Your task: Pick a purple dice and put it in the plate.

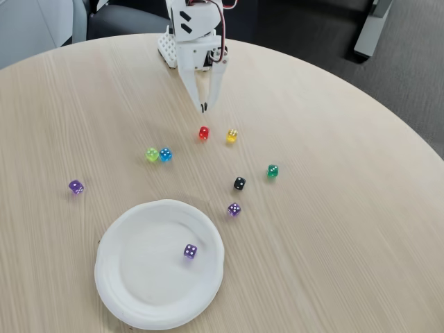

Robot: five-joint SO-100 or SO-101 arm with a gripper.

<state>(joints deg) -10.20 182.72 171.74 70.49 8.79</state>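
Note:
Three small translucent purple dice show in the fixed view. One purple die [190,252] lies inside the white paper plate [135,281], right of its middle. Another purple die [234,209] rests on the table just off the plate's upper right rim. The third purple die [76,186] sits alone at the far left. My white gripper [204,107] hangs point-down at the top centre, well away from all three, just above a red die [203,132]. Its fingertips meet, with nothing between them.
Near the gripper lie a yellow die [232,135], a lime die [152,155] touching a blue die [165,154], a black die [239,183] and a green die [272,171]. The round wooden table's edge curves along the right and top. Bare wood spreads at the right.

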